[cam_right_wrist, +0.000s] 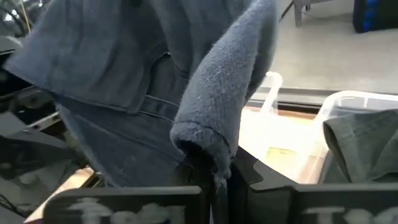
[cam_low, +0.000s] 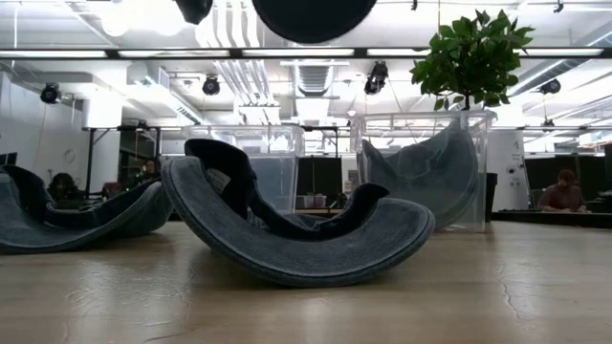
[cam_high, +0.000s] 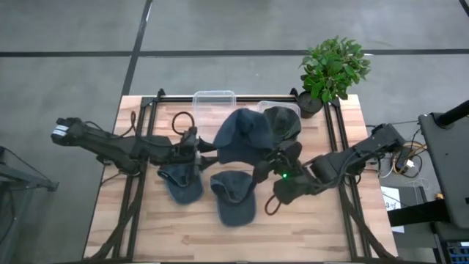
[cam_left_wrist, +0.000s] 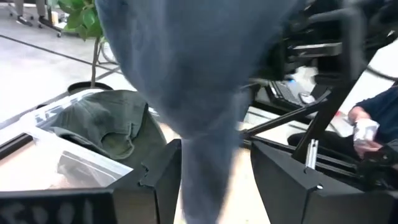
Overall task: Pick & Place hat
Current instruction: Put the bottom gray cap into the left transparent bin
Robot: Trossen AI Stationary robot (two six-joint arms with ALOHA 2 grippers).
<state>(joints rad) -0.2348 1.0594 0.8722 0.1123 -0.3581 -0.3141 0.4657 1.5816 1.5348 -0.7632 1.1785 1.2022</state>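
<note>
A blue hat (cam_high: 242, 133) is lifted above the table's middle between my two grippers. In the low view its underside (cam_low: 311, 14) shows at the top. My left gripper (cam_high: 204, 148) is at its left edge and part open around it. My right gripper (cam_high: 270, 166) is at its near right edge and shut on it. Two more blue hats (cam_high: 181, 183) (cam_high: 233, 198) lie on the table, crowns down and curled upward (cam_low: 296, 239). A grey-green hat (cam_high: 282, 121) lies in the right clear bin (cam_high: 293, 108). My left gripper has a gathered strip of the blue hat's cloth (cam_left_wrist: 208, 168) between its two fingers (cam_left_wrist: 163, 180), coming level from the table's left. The hat spreads out above and beyond the fingers, clear of the table. My right gripper pinches a folded, rolled edge of the blue hat (cam_right_wrist: 208, 146) between its shut fingers (cam_right_wrist: 199, 174), coming from the table's right. The hat rises beyond the fingers, lifted clear.
An empty clear bin (cam_high: 214, 99) stands at the far edge, left of the bin with the grey-green hat. A potted plant (cam_high: 333, 70) stands at the far right corner. Black frame rails (cam_high: 139, 147) run along the table's sides. People sit in the room behind (cam_low: 564, 191).
</note>
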